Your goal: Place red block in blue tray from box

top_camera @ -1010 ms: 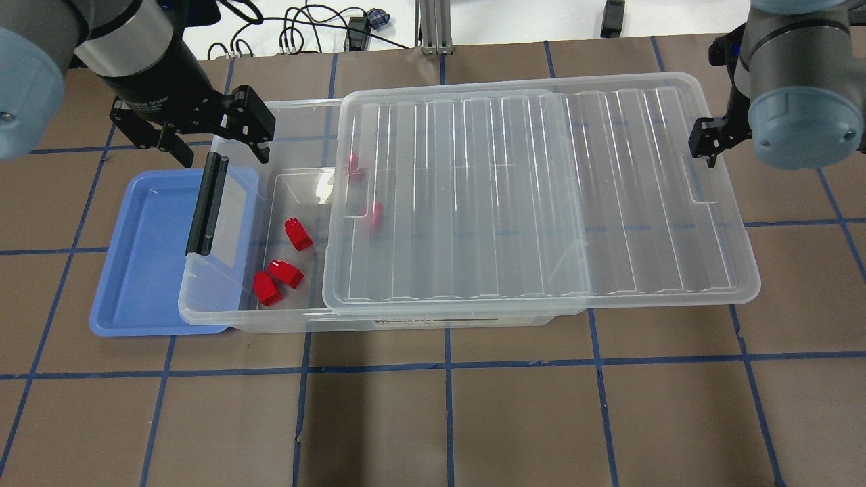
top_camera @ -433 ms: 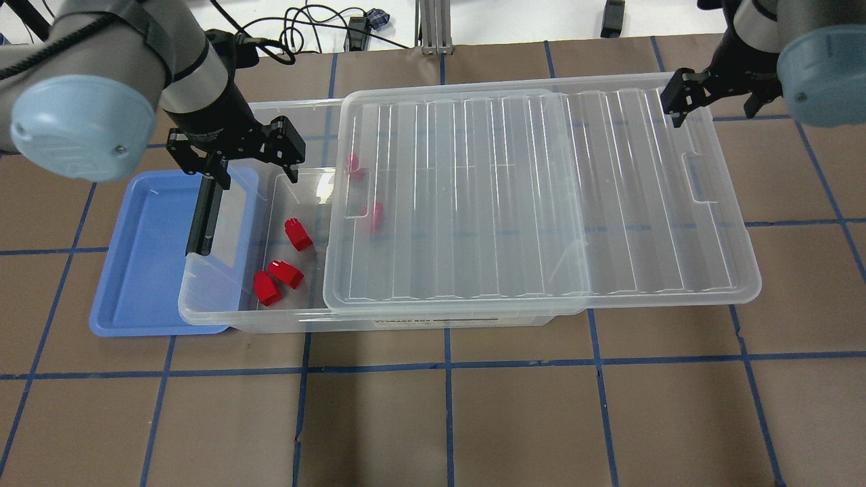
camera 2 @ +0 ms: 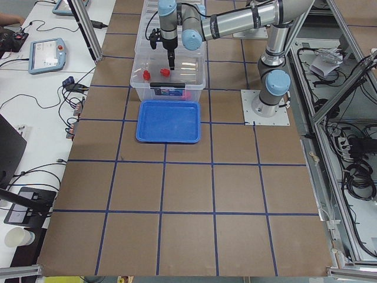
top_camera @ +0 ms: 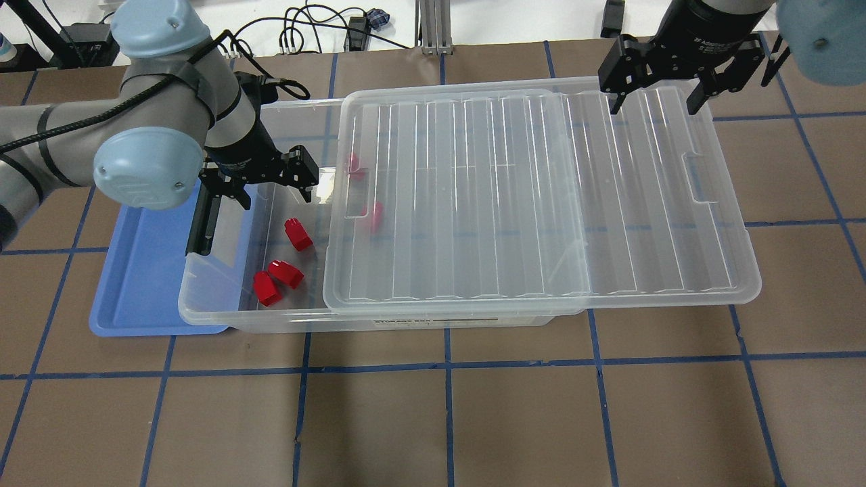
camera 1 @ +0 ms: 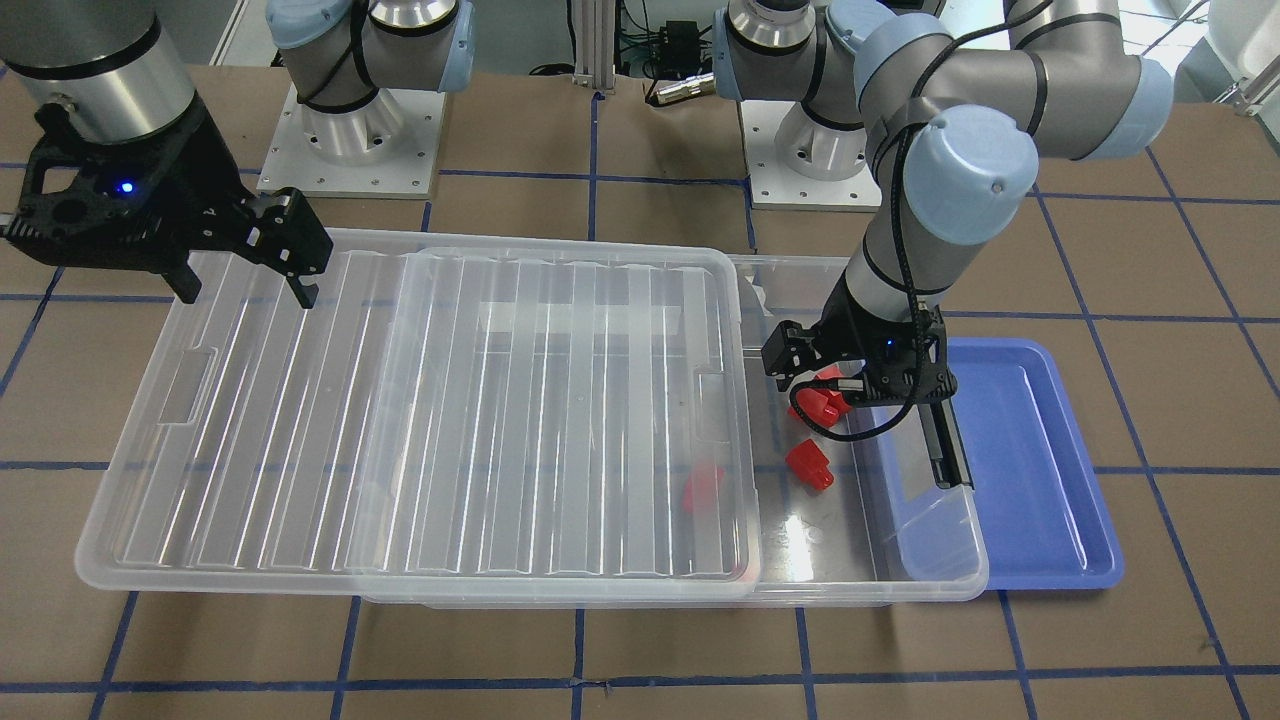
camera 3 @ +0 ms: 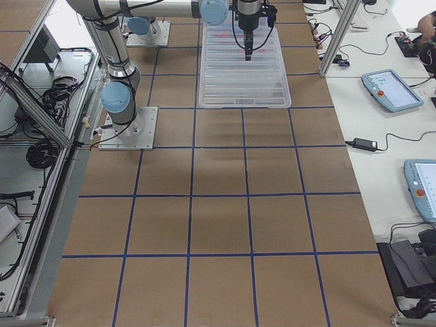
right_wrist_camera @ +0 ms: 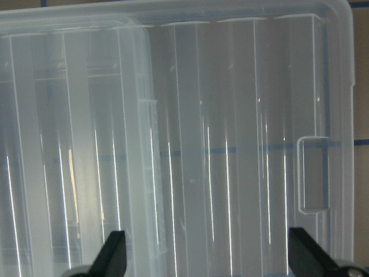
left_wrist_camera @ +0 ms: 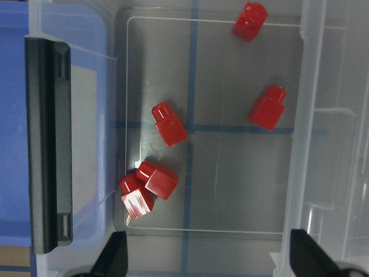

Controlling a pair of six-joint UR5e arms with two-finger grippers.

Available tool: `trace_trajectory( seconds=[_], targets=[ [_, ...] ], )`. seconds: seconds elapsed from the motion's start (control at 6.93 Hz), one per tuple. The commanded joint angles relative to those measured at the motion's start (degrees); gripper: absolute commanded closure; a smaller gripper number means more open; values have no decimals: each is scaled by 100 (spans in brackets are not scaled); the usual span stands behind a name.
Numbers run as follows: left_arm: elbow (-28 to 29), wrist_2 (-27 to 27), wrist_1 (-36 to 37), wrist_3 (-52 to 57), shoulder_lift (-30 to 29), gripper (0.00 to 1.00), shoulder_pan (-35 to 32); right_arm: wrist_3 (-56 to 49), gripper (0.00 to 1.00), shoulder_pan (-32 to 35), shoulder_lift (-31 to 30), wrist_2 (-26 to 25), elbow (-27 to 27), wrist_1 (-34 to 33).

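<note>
The clear box has its ribbed lid slid aside, so its left end is open. Three red blocks lie in the open part, and two more show under the lid. The left wrist view shows the same blocks on the box floor. The blue tray lies empty, partly under the box's latch end. My left gripper is open and empty above the open end. My right gripper is open and empty over the lid's far edge.
The black latch handle stands between the open box end and the tray, close to my left gripper's finger. The lid overhangs the box to the right. Cables lie beyond the table's far edge.
My left gripper has come down over the box's open end. My right gripper has moved left and away, to the lid's far edge.
</note>
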Motion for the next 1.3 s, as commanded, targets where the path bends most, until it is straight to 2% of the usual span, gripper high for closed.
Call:
trace_trajectory(
  seconds=[0.0, 0.14, 0.72, 1.15],
  targets=[
    [-44, -51, 132, -708, -336, 0, 64, 140, 0, 89, -3, -54, -41, 85],
    [-10, -51, 193, -1027, -459, 0, 73, 140, 0, 89, -12, -54, -41, 85],
    [-62, -25, 755, -900, -996, 0, 135, 131, 0, 89, -12, -37, -24, 68],
    [-114, -34, 756, -968, -1137, 0, 152, 123, 0, 89, -21, -36, 20, 42]
  ],
)
